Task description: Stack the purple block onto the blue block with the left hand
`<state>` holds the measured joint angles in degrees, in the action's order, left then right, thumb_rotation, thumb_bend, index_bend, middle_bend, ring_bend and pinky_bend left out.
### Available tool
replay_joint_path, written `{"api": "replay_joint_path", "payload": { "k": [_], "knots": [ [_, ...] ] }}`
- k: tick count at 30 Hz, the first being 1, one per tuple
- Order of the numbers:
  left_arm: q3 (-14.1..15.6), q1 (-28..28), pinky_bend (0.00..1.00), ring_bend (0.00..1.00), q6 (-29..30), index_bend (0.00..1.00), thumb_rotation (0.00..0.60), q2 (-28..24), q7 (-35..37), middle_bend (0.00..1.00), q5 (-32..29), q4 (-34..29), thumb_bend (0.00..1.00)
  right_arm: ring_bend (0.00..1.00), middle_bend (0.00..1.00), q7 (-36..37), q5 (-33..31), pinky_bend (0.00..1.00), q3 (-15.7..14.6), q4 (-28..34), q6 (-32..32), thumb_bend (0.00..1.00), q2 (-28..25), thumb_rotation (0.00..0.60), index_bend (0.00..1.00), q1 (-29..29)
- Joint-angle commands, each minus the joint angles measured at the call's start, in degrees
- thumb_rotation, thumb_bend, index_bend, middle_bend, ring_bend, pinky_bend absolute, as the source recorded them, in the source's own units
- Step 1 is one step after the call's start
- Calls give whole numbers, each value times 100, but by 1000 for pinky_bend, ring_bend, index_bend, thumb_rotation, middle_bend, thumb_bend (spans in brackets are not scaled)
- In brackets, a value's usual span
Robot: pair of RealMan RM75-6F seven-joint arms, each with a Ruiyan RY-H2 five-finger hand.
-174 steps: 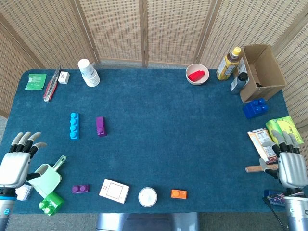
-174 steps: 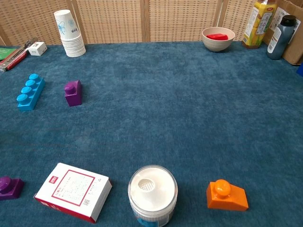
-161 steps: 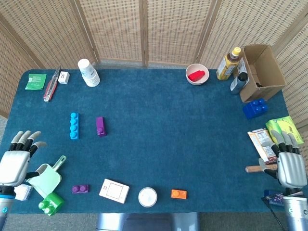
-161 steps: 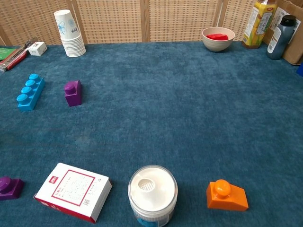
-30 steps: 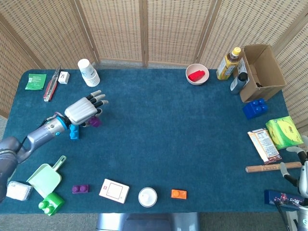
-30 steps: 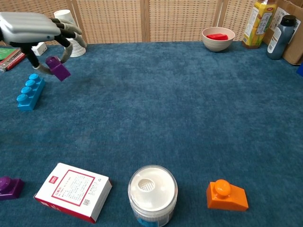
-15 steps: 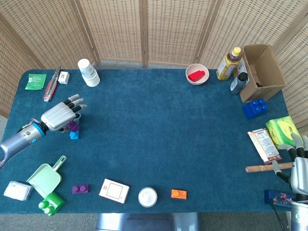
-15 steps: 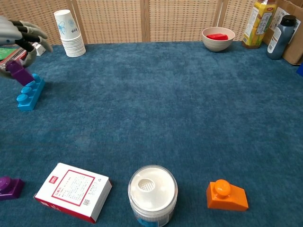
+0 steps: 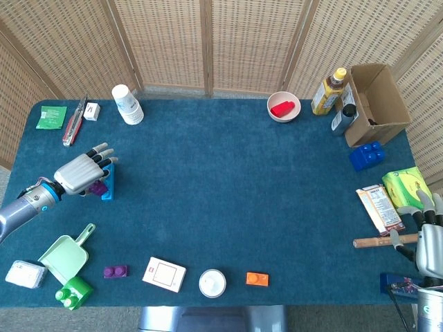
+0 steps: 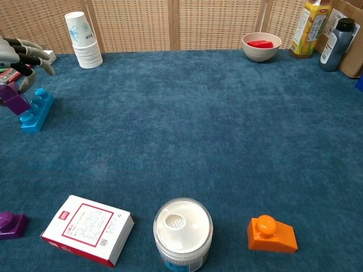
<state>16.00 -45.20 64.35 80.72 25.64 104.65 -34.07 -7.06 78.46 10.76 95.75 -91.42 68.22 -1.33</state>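
Left hand (image 9: 78, 173) holds the purple block (image 10: 13, 100), pinched underneath with the other fingers (image 10: 35, 51) spread forward above it. The block is tilted, not level. It sits at the near-left side of the blue block (image 10: 37, 110), touching or almost touching it; the chest view shows it at the height of the studs or above and partly over the row. It is held clear of the table (image 9: 228, 180).

Blue block lies flat on the table at the far left, its studs up, long axis running away from the robot. The head view shows only its right edge (image 9: 109, 185), the rest covered by the hand.

Assessment: the stacking step is in progress and not complete. The purple block is offset to the outer side of its target and skewed. It likely needs lifting, levelling and shifting toward the centre of the stud row before pressing down. Risk: pressing from this angle could push the blue block sideways, since nothing braces it.

Right hand (image 9: 430, 243) is at the table's near-right edge, fingers extended upward, holding nothing, next to a wooden stick (image 9: 377, 241). It has no part in this step.
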Motion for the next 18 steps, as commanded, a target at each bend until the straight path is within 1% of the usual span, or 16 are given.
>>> {"api": "replay_joint_path", "payload": {
  "k": [1,18],
  "knots": [
    [31,-18,0,90,1,620,600,65,-11,192,63,91,309,0,141,1,-11,0,0,5,-11,281,-4,600,376,9],
    [192,-30,0,90,246,626,600,393,28,204,354,763,308,0,141,-27,-34,0,0,34,-82,282,-16,600,376,47]
  ]
}}
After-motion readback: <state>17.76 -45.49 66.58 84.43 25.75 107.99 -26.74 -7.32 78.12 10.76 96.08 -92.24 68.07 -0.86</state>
